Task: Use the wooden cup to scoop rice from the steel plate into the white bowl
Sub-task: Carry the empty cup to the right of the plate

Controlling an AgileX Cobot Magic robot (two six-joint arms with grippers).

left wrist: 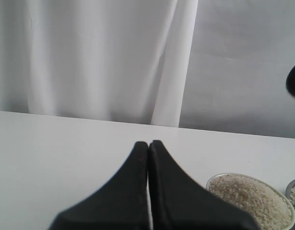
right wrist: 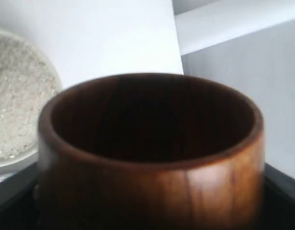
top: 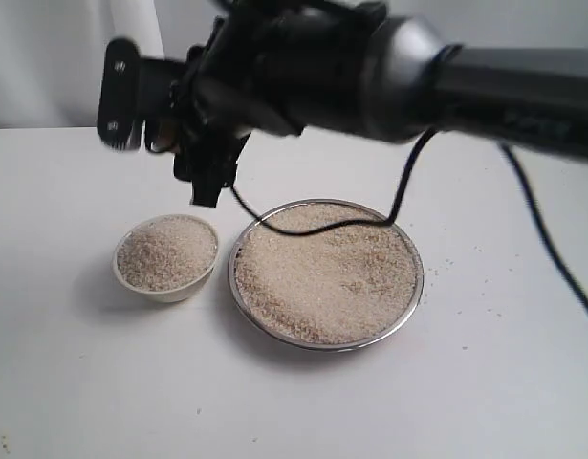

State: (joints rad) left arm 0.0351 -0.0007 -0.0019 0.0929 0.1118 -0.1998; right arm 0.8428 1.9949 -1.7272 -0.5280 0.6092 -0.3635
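The steel plate [top: 414, 296] lies in the middle of the table, full of rice [top: 327, 277]. To its left stands the white bowl [top: 169, 293], heaped with rice too. My right gripper [top: 209, 172] reaches across from the right and hangs above the gap between bowl and plate. It is shut on the wooden cup [right wrist: 152, 158], whose dark inside looks empty in the right wrist view; the bowl [right wrist: 13, 165] shows beside it. In the exterior view the cup is hidden among the dark gripper parts. My left gripper [left wrist: 148, 143] is shut and holds nothing, off to the side of the bowl [left wrist: 210, 184].
A black cable [top: 322, 228] droops from the right arm over the plate's far rim. A few stray grains [top: 466, 287] lie on the white table to the right of the plate. A white curtain [left wrist: 89, 57] hangs behind the table.
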